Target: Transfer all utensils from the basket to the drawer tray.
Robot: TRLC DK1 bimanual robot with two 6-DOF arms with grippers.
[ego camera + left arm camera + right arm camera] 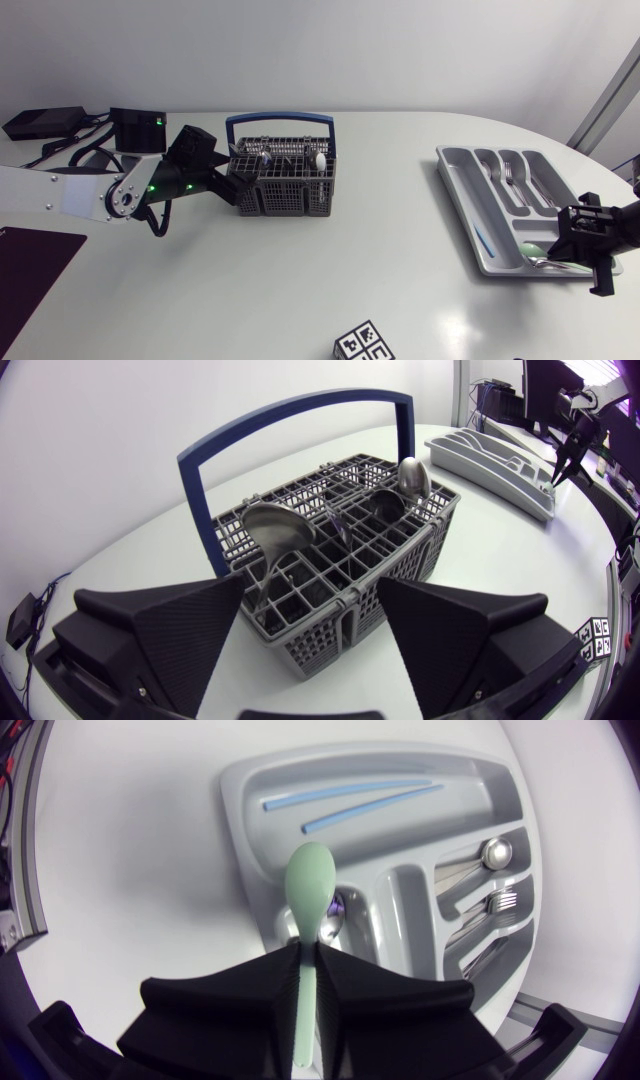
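Two arms at work: right fingers (pixel 230 995) clamped on a green spoon (pixel 310 890) over the tray (pixel 480 765), seemingly ready to lower and release; left fingers (pixel 170 620) apart beside the basket (pixel 330 570).

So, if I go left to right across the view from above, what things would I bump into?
Left arm → basket → little patterned cube → drawer tray → right arm.

Left tool (pixel 238 186) beside basket (pixel 300 203)
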